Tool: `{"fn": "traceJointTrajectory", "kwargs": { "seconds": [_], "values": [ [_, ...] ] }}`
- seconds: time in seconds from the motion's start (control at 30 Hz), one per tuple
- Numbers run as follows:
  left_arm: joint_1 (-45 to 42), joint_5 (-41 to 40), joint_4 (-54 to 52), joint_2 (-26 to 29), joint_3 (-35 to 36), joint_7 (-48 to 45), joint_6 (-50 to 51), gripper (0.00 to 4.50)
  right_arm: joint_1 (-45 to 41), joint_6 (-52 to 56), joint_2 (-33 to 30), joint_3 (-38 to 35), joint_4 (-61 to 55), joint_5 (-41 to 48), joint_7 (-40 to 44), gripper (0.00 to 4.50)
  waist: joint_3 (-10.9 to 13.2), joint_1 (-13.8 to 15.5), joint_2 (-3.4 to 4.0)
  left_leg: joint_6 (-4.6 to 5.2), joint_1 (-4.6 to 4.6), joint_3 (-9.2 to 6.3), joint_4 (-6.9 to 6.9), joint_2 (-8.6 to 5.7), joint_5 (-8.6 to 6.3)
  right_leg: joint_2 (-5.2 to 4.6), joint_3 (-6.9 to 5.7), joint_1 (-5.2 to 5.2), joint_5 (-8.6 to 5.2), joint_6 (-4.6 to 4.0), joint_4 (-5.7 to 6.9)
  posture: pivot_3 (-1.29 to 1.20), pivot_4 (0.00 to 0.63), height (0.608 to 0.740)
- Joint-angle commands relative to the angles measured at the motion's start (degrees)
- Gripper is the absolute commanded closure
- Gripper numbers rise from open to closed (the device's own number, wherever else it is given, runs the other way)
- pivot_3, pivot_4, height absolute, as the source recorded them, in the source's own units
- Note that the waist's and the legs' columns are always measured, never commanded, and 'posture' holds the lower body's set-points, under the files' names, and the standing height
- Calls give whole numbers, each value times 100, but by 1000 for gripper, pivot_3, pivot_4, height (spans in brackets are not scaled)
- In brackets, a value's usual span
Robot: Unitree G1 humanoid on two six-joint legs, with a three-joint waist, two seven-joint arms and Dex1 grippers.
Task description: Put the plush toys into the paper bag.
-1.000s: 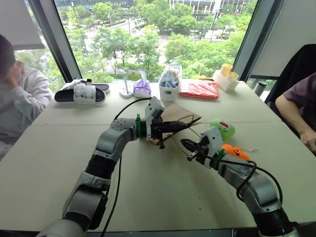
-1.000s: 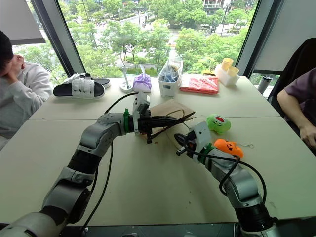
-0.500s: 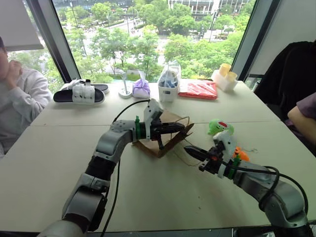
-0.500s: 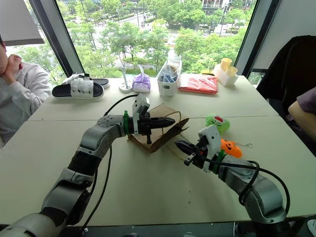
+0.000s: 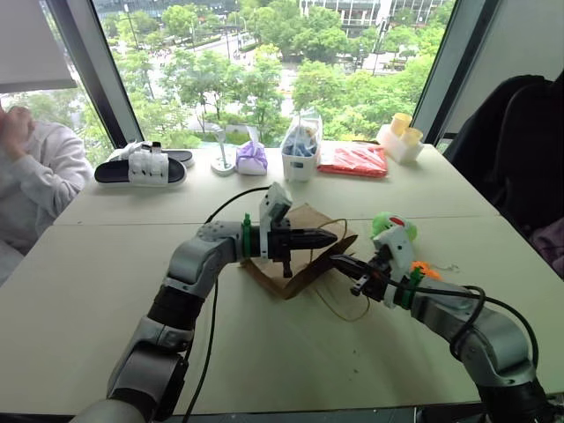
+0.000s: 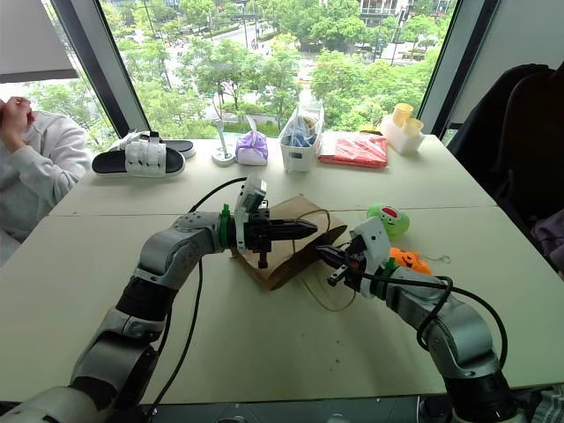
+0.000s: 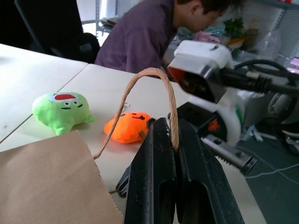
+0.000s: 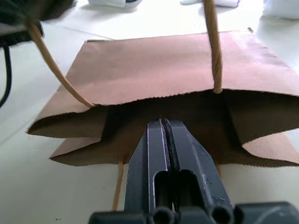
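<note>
The brown paper bag (image 5: 298,257) lies on its side on the table with its mouth facing my right arm. My left gripper (image 5: 330,236) is shut on the bag's upper cord handle (image 7: 172,122) and holds the top side up, so the mouth gapes. My right gripper (image 5: 337,260) is shut, its tips right at the dark opening (image 8: 164,122); I see nothing between its fingers. The lower handle (image 5: 339,304) trails loose on the table. The green plush toy (image 5: 394,227) and the orange plush toy (image 5: 427,267) lie on the table beside my right forearm, outside the bag.
Along the far table edge sit a black and white slipper (image 5: 145,166), a purple pouch (image 5: 253,159), a clear plastic bag (image 5: 302,143), a red packet (image 5: 357,160) and yellow cups (image 5: 403,130). A person (image 5: 31,181) sits at the left; a dark garment (image 5: 520,150) hangs at the right.
The bag's top side has risen and its mouth has opened. My right gripper has moved slightly and is at the mouth. The person's arm at the right has left the head views.
</note>
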Motion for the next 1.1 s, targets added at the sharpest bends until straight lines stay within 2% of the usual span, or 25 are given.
{"fn": "traceJointTrajectory", "kwargs": {
  "seconds": [0.03,0.27,0.4,0.67,0.87,1.1],
  "values": [
    [-25,-252,-366,-33,151,67,147,4481,-324,-391,96,406,441,-431,260,4500,0,-1,0,0,0,0,0,0,0,0,0,0,0,0,0,0,150,740],
    [35,-653,-630,-21,302,167,506,4481,-870,-860,476,828,1387,-1015,424,4500,0,-9,0,-38,0,-1,0,0,22,0,1,0,0,-1,0,0,150,740],
    [37,-615,-631,39,272,174,443,4481,-1160,-1096,699,1053,1881,-1337,528,4500,0,-21,1,-43,1,-1,-2,1,25,1,3,-5,1,-2,8,0,150,740],
    [-483,-208,-60,281,340,87,-276,4481,-1039,-1293,1174,1426,2459,-1964,316,4500,-1,-12,1,-52,-2,-2,-2,-1,30,2,5,-9,2,-3,10,0,150,740],
    [-553,-246,-205,300,270,-16,-298,4481,-1011,-1534,1542,1321,2742,-2204,26,4500,-2,-29,3,-54,-1,0,-5,0,31,2,11,-17,2,-3,19,0,150,740],
    [-614,-715,-870,102,437,225,160,4481,-910,-1586,1667,1360,2762,-2392,-46,4500,-2,-32,3,-54,-1,1,-5,0,31,2,15,-20,2,-3,25,0,150,740]
  ]
}}
